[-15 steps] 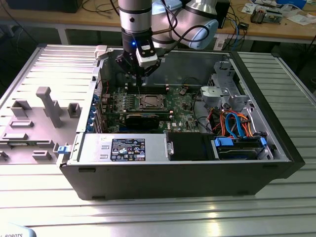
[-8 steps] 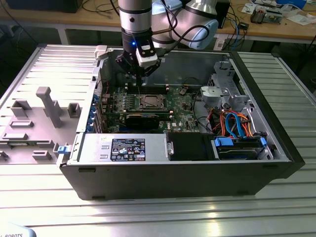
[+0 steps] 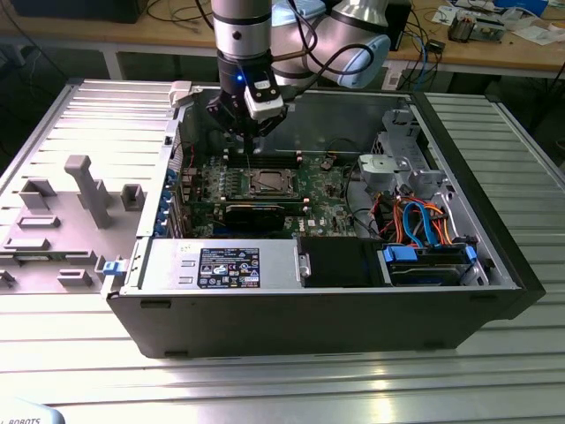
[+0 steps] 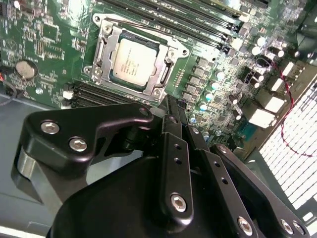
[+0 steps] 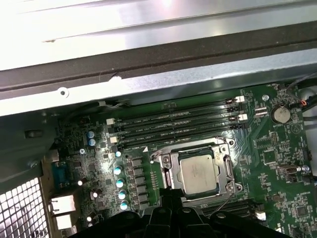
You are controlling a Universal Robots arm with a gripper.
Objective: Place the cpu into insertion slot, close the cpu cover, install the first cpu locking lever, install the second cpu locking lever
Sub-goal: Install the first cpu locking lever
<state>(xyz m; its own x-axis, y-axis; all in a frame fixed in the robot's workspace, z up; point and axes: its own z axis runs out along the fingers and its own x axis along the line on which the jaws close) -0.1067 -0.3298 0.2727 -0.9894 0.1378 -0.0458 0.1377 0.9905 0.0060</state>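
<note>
A ribbed metal table (image 3: pixel 265 389) carries an open black computer case (image 3: pixel 309 318) lying on its side, with a grey fixture plate (image 3: pixel 62 230) beside it at the exterior view's left. Nearest inside the case sit the power supply (image 3: pixel 221 265) and, toward the exterior view's right, a drive bay with blue and orange cables (image 3: pixel 424 225). Beyond them lies the green motherboard (image 3: pixel 327 190). The cpu (image 4: pixel 132 60) lies flat in the insertion slot (image 4: pixel 95 71), its silvery top showing through the window of the cpu cover (image 4: pixel 166 69), which lies down flat around it. In the first wrist view, 4 long black memory slots (image 5: pixel 173 121) run just beside the socket. The gripper (image 4: pixel 169 101) hangs above the board near the socket's edge, apart from the cpu, its 2 black fingers (image 4: pixel 174 148) drawn together to a point with nothing between them. Farther back the arm (image 3: pixel 243 35) rises in front of a cluttered wooden bench (image 3: pixel 494 49).
</note>
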